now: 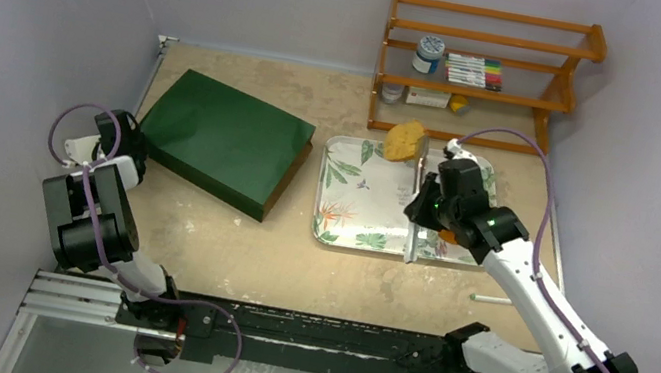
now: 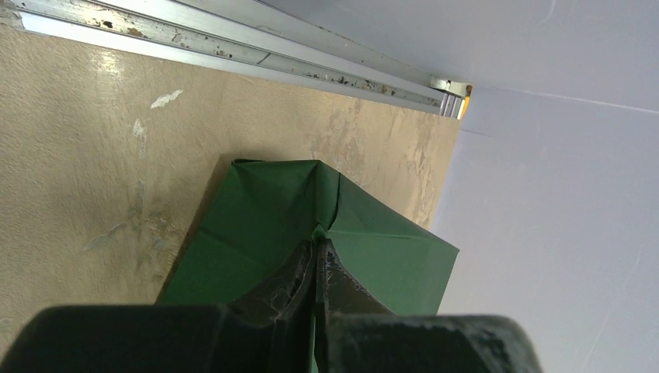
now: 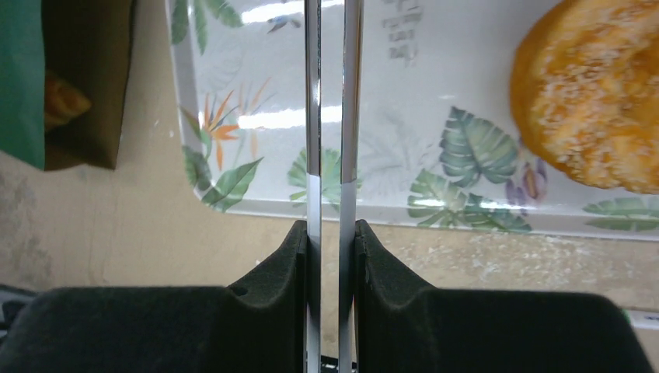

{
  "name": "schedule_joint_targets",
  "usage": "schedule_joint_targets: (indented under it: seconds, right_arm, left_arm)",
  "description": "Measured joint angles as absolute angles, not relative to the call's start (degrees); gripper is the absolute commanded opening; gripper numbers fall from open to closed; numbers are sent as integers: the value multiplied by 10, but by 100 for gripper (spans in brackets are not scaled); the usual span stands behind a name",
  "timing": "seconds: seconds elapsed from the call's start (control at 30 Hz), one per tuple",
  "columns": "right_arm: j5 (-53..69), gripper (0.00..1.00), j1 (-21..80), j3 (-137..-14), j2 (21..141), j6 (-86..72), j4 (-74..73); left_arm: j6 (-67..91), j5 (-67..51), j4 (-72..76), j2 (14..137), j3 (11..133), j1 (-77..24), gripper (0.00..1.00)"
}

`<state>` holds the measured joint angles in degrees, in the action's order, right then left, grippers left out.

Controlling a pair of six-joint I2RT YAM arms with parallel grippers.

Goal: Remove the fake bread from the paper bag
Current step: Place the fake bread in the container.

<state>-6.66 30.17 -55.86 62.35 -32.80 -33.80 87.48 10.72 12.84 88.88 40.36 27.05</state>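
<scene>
The dark green paper bag (image 1: 228,139) lies flat at the left, its brown mouth facing the tray. My left gripper (image 1: 123,140) is shut on a fold of the bag's closed end (image 2: 319,231). My right gripper (image 1: 425,213) hovers over the tray, shut on metal tongs (image 3: 330,116) whose two blades run up out of the right wrist view. A tan bread piece (image 1: 404,140) is held in the tongs above the tray's far edge. An orange sugared pastry (image 3: 598,93) lies on the tray right of the tongs. Another golden piece (image 3: 62,101) shows inside the bag's mouth (image 3: 85,85).
A floral tray (image 1: 354,201) sits right of the bag. A wooden shelf (image 1: 488,71) with a jar and markers stands at the back right. A small white stick (image 1: 490,299) lies near the front right. An aluminium rail (image 2: 233,39) borders the table by the wall.
</scene>
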Motion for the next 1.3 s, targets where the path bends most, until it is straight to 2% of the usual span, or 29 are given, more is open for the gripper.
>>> schedule_joint_targets:
  seconds: [0.3, 0.43, 0.57, 0.8, 1.3]
  right_arm:
    - [-82, 0, 221, -517, 591, -328, -359]
    - [-84, 8, 216, -517, 591, -338, -370]
    - [-85, 23, 213, -517, 593, -351, -377]
    - [-82, 39, 209, -487, 593, -380, -372]
    - [-83, 39, 209, -449, 581, -414, -346]
  left_arm:
    - [875, 107, 129, 889, 404, 268, 0]
    - [875, 107, 130, 889, 404, 261, 0]
    - [875, 107, 137, 894, 404, 252, 0]
    - [877, 107, 153, 908, 404, 242, 0]
    - [879, 107, 163, 932, 417, 236, 0]
